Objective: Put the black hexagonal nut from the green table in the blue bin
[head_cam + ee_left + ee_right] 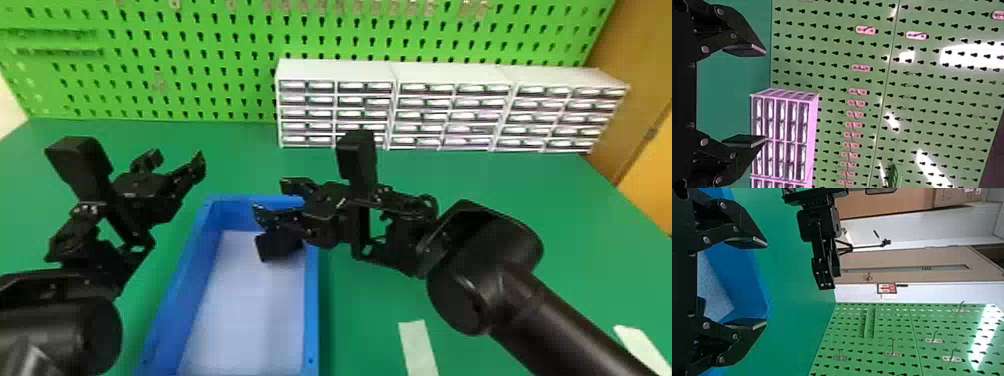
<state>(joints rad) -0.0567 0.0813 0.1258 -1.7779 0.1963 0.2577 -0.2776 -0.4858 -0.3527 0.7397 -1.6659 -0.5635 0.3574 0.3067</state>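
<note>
Nut [278, 245], one, black: just below my right pincer [270, 197], inside the walls of one blue bin [311, 310]. Pincers, two, both released, fingers apart. My left pincer [179, 155]: beyond the bin's left edge, room to move ahead over the worktop [235, 160]. Drawer cabinets [335, 70], three: beyond the right pincer.

The bin [312, 310] sits on the table [360, 320]. The nut [277, 246] is at the bin's back right part; I can't tell if it touches the bottom. Behind, the drawers [425, 107] stand on the table before the board [200, 65]. A strip [419, 345] lies right of the bin, another [637, 342] farther right.
</note>
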